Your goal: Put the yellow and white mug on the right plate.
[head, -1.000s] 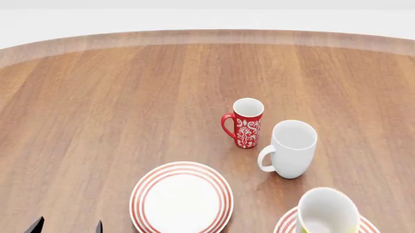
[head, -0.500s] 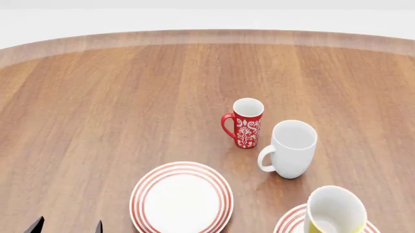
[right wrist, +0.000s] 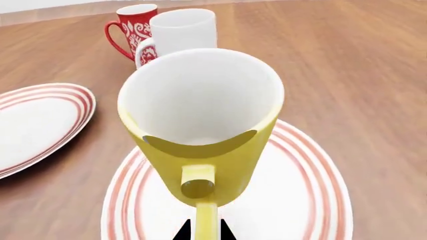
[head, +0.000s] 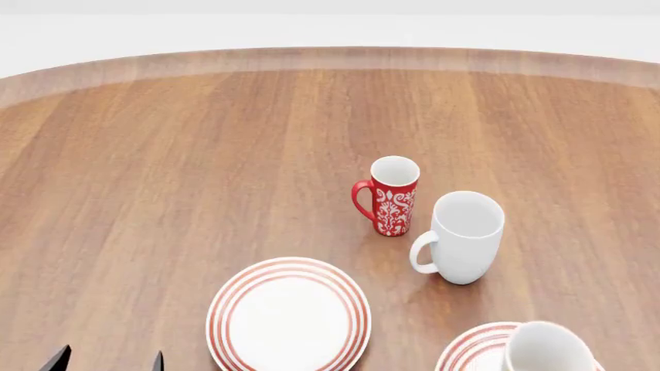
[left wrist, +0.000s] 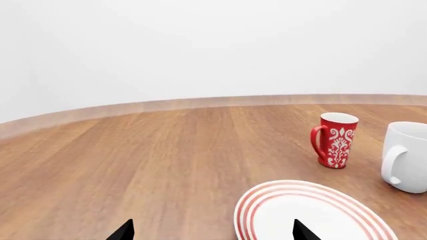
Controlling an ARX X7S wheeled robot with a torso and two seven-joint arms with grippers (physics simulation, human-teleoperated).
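The yellow and white mug (right wrist: 200,125) stands over the middle of the right plate (right wrist: 307,200), its handle pointing back between my right gripper's fingertips. My right gripper (right wrist: 206,231) is shut on that handle. From the head view only the mug's white rim (head: 546,348) shows at the bottom edge, over the right plate (head: 469,352). Whether the mug's base touches the plate is hidden. My left gripper (left wrist: 212,232) is open above bare wood beside the left plate, and its tips (head: 108,360) peek in at the head view's bottom left.
The left plate (head: 222,317) lies on the wooden table (head: 185,170). A tall white mug (head: 462,236) and a slim red patterned mug (head: 392,195) stand just beyond the right plate, close together. The table's curved far edge runs across the back.
The yellow and white mug has dropped lower in the head view, sinking toward the right plate. The left gripper and the other mugs have not moved.
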